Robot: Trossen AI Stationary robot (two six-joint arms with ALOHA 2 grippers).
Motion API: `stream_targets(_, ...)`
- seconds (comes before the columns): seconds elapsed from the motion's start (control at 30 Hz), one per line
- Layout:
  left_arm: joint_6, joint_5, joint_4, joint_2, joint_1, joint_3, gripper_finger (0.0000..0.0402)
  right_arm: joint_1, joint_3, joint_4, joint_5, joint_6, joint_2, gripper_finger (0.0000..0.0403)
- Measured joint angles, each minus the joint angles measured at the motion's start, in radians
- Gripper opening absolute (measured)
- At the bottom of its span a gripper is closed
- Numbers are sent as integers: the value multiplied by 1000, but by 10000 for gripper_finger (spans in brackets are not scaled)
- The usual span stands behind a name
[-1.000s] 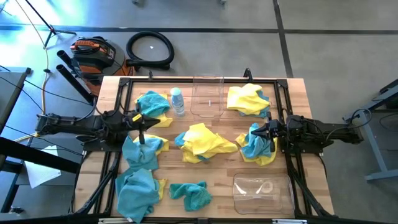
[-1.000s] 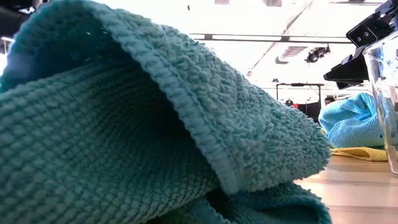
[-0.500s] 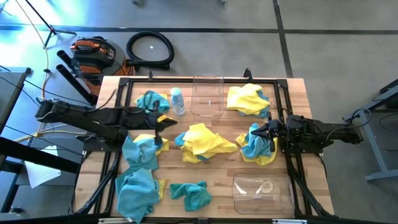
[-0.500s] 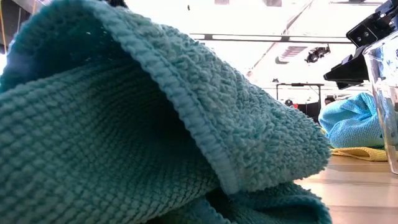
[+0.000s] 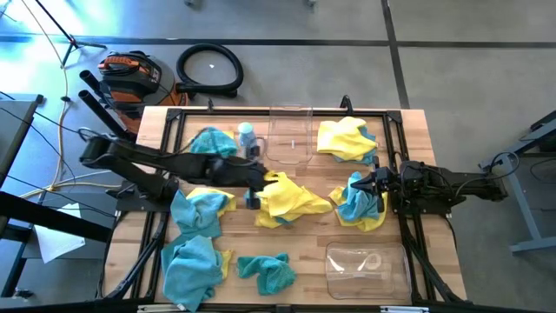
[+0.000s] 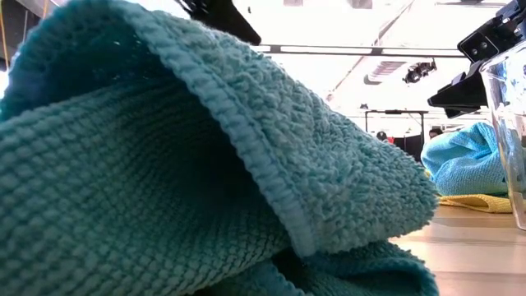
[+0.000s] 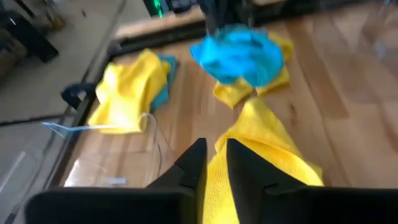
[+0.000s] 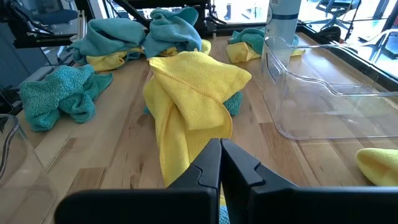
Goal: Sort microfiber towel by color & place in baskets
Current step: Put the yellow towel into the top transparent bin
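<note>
left gripper (image 5: 253, 196) over the near-left edge of the middle yellow towel (image 5: 291, 196), fingers a little apart, pinching nothing visible. towel just ahead of the fingertips, stretching toward the right arm. right gripper (image 5: 367, 183) pressed together, parked at the blue-yellow heap (image 5: 360, 204); far basket (image 5: 289, 135) nearest.

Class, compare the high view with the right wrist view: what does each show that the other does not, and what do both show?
Only the high view shows the black coiled hose on the floor, the orange tool, and the clear plastic basket at the table's near edge.

Only the right wrist view shows the right gripper closely, its fingers shut.

Both show the crumpled yellow microfiber towel in the table's middle, the clear plastic basket at the far edge and the small white-and-blue bottle.
</note>
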Motion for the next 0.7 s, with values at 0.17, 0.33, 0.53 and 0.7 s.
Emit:
stream_targets(0.17, 2, 29, -149, 157, 1, 150, 103, 0, 0, 0, 0, 0, 0, 0)
stream_targets(0.33, 9, 57, -286, 302, 8, 265, 114, 0, 0, 0, 0, 0, 0, 0)
stream_targets(0.53, 27, 57, -324, 436, 14, 318, 115, 0, 0, 0, 0, 0, 0, 0)
stream_targets(0.7, 29, 59, -329, 494, 14, 318, 115, 0, 0, -4, 0, 0, 0, 0)
